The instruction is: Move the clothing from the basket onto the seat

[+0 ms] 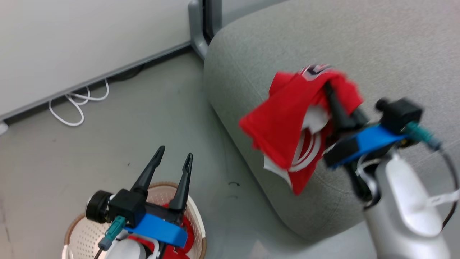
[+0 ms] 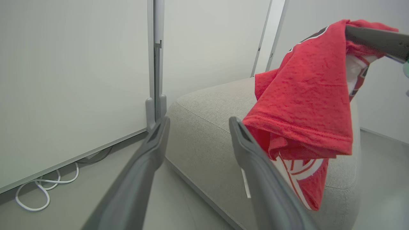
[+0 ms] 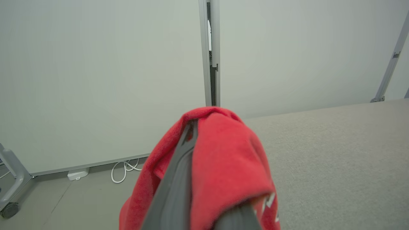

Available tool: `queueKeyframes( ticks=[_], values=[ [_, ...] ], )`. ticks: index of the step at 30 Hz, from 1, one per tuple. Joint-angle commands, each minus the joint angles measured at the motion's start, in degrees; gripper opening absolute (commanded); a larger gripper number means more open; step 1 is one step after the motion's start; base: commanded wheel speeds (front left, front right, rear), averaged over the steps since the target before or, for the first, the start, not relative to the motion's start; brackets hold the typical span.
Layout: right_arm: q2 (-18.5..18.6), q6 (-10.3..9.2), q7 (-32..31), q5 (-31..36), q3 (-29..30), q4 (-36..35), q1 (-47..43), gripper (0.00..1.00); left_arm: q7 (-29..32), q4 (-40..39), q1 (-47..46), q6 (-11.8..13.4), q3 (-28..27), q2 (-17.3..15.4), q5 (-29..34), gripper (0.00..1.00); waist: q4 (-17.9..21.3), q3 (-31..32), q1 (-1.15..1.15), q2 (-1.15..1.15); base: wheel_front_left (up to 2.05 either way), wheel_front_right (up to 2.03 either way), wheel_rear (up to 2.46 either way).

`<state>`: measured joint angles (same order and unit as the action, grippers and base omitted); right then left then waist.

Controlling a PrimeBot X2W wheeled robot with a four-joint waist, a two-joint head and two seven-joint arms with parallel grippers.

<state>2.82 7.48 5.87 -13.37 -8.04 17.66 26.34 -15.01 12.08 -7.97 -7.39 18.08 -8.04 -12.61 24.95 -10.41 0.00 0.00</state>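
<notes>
1. At the bottom edge of the head view, the cream-white perforated plastic laundry basket [image 1: 84, 233] with its brown woven-look rim is cut off and largely covered by the left gripper [image 1: 175, 153]. Of the red garment [image 1: 185, 230] lying inside it only a small patch is seen, so its kind cannot be told.
2. The right gripper [image 1: 329, 90] is blurred in that view, and its fingertips are buried in cloth.
3. The left arm is held above the basket. Its two dark fingers are spread wide with nothing between them and are pointed toward the large grey fabric seat cushion [image 1: 359, 43].
4. The right arm is raised over the cushion's near edge. Its fingers are closed tight on a bright red sports garment [image 1: 284, 122] with white curved markings, which is draped over them and hangs down. Whether its lowest fold touches the cushion cannot be told.
5. Two grippers, two red garments (one held, one in the basket), one basket and one cushion are counted, along with one looped white cable [image 1: 77, 104] on the grey floor by the wall.
</notes>
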Motion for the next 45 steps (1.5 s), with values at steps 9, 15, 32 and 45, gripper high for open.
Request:
queueKeyframes(
  ticks=[9,15,32,45],
  values=[
    [7.76,0.03,0.9,-1.76,11.3,6.97,21.52,0.0,-0.25,-3.55,-8.26,-0.09,2.53,-3.06,2.31,1.0,-5.93,-15.64,0.0,0.0,0.0,0.0,0.0],
    [15.18,0.02,2.24,-0.73,18.9,11.91,31.68,0.0,-0.25,-6.84,-13.43,-0.09,3.62,-5.26,3.69,1.0,-8.67,-25.11,0.0,0.0,0.0,0.0,0.0],
    [17.47,0.03,4.88,7.03,29.44,33.35,36.32,0.34,-0.25,-10.41,-19.77,-0.1,5.25,-5.91,4.01,1.0,-13.35,-34.37,0.0,0.0,0.0,0.0,0.0],
    [16.32,0.02,8.11,12.41,26.34,39.77,34.52,1.0,-0.25,-8.02,-17.5,-0.1,4.42,-5.13,1.86,1.0,-12.98,-27.38,0.0,0.0,0.0,0.0,0.0]
  ],
)
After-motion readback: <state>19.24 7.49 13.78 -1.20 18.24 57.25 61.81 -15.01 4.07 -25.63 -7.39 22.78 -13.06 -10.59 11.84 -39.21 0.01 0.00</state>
